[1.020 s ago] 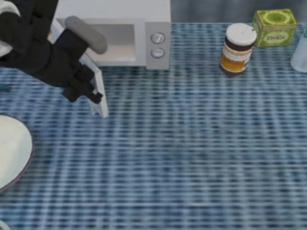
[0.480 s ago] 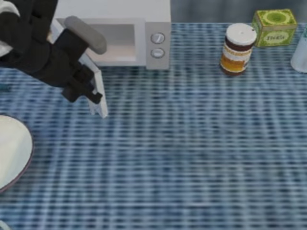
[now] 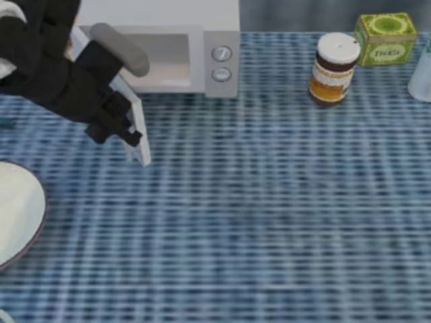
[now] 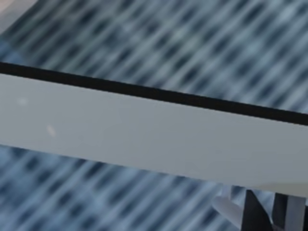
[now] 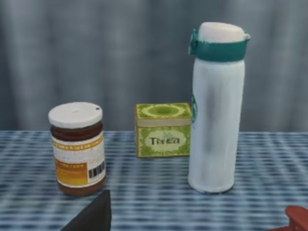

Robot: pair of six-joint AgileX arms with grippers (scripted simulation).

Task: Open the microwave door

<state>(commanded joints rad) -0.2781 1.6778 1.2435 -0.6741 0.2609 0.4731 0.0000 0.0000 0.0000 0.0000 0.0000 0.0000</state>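
Note:
The light-grey microwave (image 3: 168,13) stands at the back left of the table, its two round knobs (image 3: 221,63) facing forward and its cavity exposed. The microwave door (image 3: 143,145) is swung out toward the front, hinged on the left side. My left gripper (image 3: 128,138) sits at the door's free end, shut on the handle. In the left wrist view the door's edge (image 4: 144,134) crosses as a wide pale band with a black strip, and a dark finger (image 4: 255,214) rests by the slim handle bar (image 4: 226,211). My right gripper (image 5: 94,216) is outside the top view.
A brown jar with a white lid (image 3: 333,67), a green tea box (image 3: 385,38) and a white thermos (image 3: 421,77) stand at the back right. A white plate (image 3: 17,212) lies at the left edge. A red object (image 5: 298,219) shows beside the thermos (image 5: 215,110).
The left gripper and the door's free end have edged very slightly to the left. Nothing else has moved.

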